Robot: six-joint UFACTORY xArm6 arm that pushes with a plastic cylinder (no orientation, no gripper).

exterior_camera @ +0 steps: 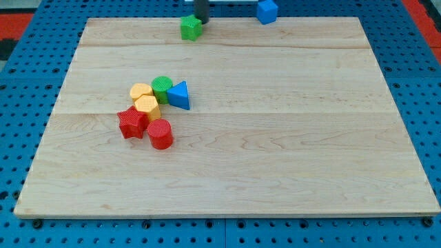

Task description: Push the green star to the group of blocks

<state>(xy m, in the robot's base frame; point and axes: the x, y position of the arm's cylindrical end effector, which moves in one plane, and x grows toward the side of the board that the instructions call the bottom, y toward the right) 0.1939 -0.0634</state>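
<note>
The green star (191, 27) lies at the top edge of the wooden board, left of centre. My tip (202, 20) is just to the star's upper right, touching or nearly touching it. The group of blocks sits at the board's left centre: a green cylinder (162, 87), a blue triangle (180, 95), two yellow blocks (140, 91) (147, 107), a red star (131, 122) and a red cylinder (160, 133). The green star is well above the group.
A blue block (267, 10) lies at the view's top, just beyond the board's (289, 138) top edge. Blue pegboard (413, 62) surrounds the board.
</note>
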